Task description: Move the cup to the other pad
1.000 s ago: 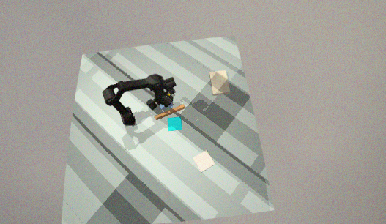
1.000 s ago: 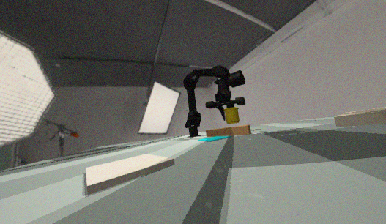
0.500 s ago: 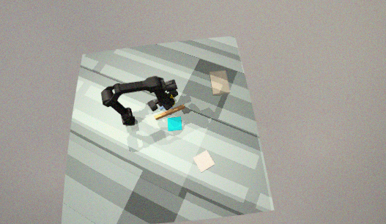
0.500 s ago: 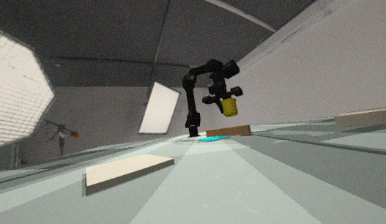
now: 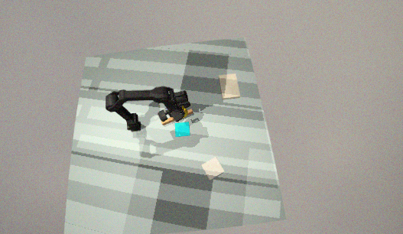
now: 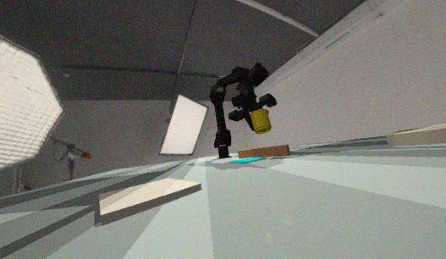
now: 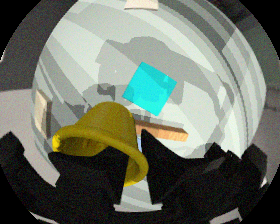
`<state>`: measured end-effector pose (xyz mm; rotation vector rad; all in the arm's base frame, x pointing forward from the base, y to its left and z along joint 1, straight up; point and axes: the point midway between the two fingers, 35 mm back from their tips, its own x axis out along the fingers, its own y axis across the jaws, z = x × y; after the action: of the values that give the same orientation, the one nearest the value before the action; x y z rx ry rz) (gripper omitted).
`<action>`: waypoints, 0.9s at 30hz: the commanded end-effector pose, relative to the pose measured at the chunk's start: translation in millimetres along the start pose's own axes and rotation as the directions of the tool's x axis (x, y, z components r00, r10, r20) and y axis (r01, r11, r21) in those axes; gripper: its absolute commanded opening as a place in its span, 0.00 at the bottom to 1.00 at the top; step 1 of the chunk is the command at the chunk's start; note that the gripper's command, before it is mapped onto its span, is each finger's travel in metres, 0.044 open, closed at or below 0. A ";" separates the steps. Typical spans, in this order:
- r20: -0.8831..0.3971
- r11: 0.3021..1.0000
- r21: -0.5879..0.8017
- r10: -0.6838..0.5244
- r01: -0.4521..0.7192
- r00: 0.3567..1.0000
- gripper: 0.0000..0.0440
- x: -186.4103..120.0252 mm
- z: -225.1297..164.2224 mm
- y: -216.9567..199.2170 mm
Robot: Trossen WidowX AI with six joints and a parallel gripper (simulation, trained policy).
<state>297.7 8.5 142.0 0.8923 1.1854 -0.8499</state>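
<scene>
My gripper [image 5: 180,115] [image 6: 253,120] [image 7: 136,131] is shut on the wall of a yellow cup [image 5: 185,112] [image 6: 261,121] [image 7: 108,122]. The cup hangs in the air, well above the table and the wooden bar, and leans somewhat. Its mouth faces up toward the wrist camera. No marbles can be made out; the inside of the cup is mostly hidden. The cyan pad [image 5: 182,130] [image 6: 247,161] [image 7: 150,89] lies flat with nothing on it. Of the blue pad, only a sliver [image 7: 139,144] shows beside the cup in the wrist view.
A low orange-brown wooden bar [image 5: 168,121] [image 6: 264,151] [image 7: 171,132] stands beside the cyan pad, on the blue pad's side. Two pale blocks lie farther off, one [image 5: 229,87] [image 6: 420,137] [image 7: 42,114] and another [image 5: 212,168] [image 6: 151,196] [image 7: 141,4].
</scene>
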 end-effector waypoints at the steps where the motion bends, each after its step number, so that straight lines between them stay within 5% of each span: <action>1: 0.014 1.000 0.017 0.004 -0.004 1.000 0.00 6.5 11.0 -1.8; 27: 0.037 0.992 0.121 -0.022 0.017 0.999 0.04 62.3 41.8 -35.4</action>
<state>296.6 -45.6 89.0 0.9648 1.1160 -0.9471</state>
